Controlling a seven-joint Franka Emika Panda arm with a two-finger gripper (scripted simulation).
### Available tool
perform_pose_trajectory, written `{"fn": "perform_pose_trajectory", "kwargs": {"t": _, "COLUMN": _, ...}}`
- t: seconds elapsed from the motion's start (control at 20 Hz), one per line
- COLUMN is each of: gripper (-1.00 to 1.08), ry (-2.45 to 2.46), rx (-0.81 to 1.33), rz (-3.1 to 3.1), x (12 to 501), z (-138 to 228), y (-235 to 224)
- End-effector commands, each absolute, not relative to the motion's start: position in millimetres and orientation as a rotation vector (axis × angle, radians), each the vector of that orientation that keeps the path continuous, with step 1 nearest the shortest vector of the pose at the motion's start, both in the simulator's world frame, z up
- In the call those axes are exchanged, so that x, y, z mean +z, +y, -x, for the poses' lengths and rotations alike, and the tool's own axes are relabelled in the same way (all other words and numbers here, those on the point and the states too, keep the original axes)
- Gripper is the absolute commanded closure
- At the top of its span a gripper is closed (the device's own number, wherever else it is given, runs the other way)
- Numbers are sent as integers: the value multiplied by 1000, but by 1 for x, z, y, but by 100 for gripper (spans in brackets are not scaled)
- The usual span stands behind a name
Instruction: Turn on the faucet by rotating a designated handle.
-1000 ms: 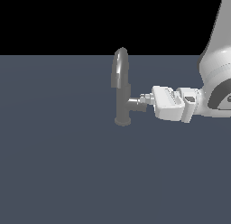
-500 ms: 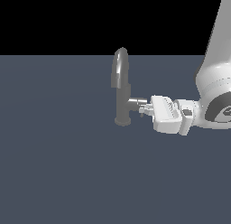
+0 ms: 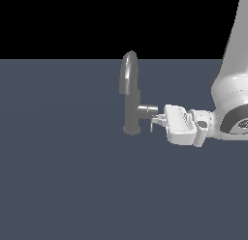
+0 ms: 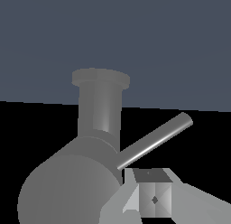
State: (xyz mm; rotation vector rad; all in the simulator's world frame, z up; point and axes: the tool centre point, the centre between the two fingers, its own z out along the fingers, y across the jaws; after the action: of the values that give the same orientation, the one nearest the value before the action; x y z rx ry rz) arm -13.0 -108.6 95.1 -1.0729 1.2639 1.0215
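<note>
The grey metal faucet [image 3: 131, 106] stands upright on its round base, with the arched spout on top and a short side stub [image 3: 147, 110] pointing to the exterior view's right. The handle [image 3: 151, 125], a thin lever, hangs down from the stub's end. My gripper [image 3: 158, 120] is just right of the stub and slightly below it, fingertips against the lever, jaws together with nothing between them. In the wrist view the stub [image 4: 67, 191] fills the near corner, the lever [image 4: 155, 142] slants away from it, and my fingertips [image 4: 153, 198] sit just beside the lever's root.
The faucet stands on a flat dark blue-grey surface [image 3: 63, 176]. My white arm [image 3: 232, 103] comes in from the exterior view's right edge. Nothing else shows.
My gripper has moved down and slightly away from the faucet, tilting as it went. The lever at the stub's end has swung downward with it.
</note>
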Motion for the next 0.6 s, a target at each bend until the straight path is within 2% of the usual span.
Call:
{"fn": "perform_pose_trajectory", "kwargs": {"t": 0.0, "gripper": 108, "ry": 1290, "rx": 1048, "rz": 1061, "x": 66, "z": 13, "y": -98}}
{"fn": "perform_pose_trajectory", "kwargs": {"t": 0.3, "gripper": 108, "ry": 1299, "rx": 1054, "rz": 1055, "x": 45, "z": 7, "y": -100}}
{"fn": "perform_pose_trajectory", "kwargs": {"t": 0.35, "gripper": 108, "ry": 1299, "rx": 1054, "rz": 1055, "x": 45, "z": 7, "y": -100}}
{"fn": "perform_pose_trajectory", "kwargs": {"t": 0.4, "gripper": 108, "ry": 1284, "rx": 1022, "rz": 1066, "x": 67, "z": 6, "y": -116}}
{"fn": "perform_pose_trajectory", "kwargs": {"t": 0.55, "gripper": 108, "ry": 1286, "rx": 1027, "rz": 1064, "x": 62, "z": -2, "y": -116}}
